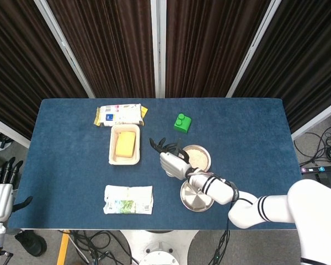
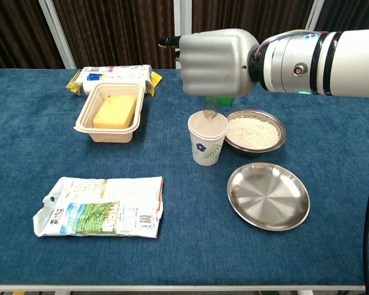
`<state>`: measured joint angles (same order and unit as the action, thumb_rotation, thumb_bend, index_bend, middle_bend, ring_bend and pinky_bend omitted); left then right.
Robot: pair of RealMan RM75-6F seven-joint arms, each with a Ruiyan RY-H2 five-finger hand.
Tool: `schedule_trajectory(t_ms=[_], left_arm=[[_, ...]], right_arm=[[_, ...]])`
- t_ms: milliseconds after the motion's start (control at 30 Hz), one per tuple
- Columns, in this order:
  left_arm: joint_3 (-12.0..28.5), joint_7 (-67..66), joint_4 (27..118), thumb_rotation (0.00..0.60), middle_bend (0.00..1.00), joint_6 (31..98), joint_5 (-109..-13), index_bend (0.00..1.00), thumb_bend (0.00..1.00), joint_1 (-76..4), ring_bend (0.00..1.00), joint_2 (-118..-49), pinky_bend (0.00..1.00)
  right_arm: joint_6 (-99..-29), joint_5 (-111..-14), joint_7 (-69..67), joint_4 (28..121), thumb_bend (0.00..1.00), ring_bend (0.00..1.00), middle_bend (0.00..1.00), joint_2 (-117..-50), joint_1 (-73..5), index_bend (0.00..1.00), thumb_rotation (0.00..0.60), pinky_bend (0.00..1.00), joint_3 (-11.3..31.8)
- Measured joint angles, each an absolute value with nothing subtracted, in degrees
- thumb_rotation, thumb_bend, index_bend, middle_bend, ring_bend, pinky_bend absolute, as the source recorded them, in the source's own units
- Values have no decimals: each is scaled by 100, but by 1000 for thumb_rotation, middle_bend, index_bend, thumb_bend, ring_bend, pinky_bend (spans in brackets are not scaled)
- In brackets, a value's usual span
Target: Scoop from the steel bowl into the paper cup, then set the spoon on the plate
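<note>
My right hand (image 2: 218, 61) hangs over the paper cup (image 2: 207, 140) and grips a clear plastic spoon (image 2: 210, 110), whose bowl dips just inside the cup's mouth. From the head view the same hand (image 1: 171, 159) covers the cup. The steel bowl (image 2: 256, 131) holding white grains sits right of the cup, also visible as the steel bowl (image 1: 197, 156). The empty steel plate (image 2: 268, 195) lies in front of the bowl. My left hand (image 1: 0, 190) rests off the table at the far left, holding nothing, fingers apart.
A tray with a yellow block (image 2: 113, 112) stands left of the cup, with a snack packet (image 2: 114, 75) behind it. A flat printed bag (image 2: 100, 206) lies front left. A green block (image 1: 182, 122) sits behind the bowl.
</note>
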<state>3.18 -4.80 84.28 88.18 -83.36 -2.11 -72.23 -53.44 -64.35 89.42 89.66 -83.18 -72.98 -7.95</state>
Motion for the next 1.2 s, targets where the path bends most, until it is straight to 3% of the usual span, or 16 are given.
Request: schedule_trajectory(t_ms=[400,767,1200], left_arm=[[335,-470,8438,600,106,8805,-8323,134,0,-211,4,-7213,35],[334,-565,8545,600,106,8871,-8405,135,0,-208,4,-7130,35],[371,-755,8763,600,106,8836,-8505,135,0,-315,4,-7007,35]], right_arm=[[-5599,-6704,7982,8795,366,281,556,-8413,-6901,599,600,0,-636],[-6365,-7125,5861,9014,367,281,556,-8122,-6053,599,600,0,-350],[-7241,-8377,2629,9047,360,274,556,-7715,-4513,599,600,0,-848]])
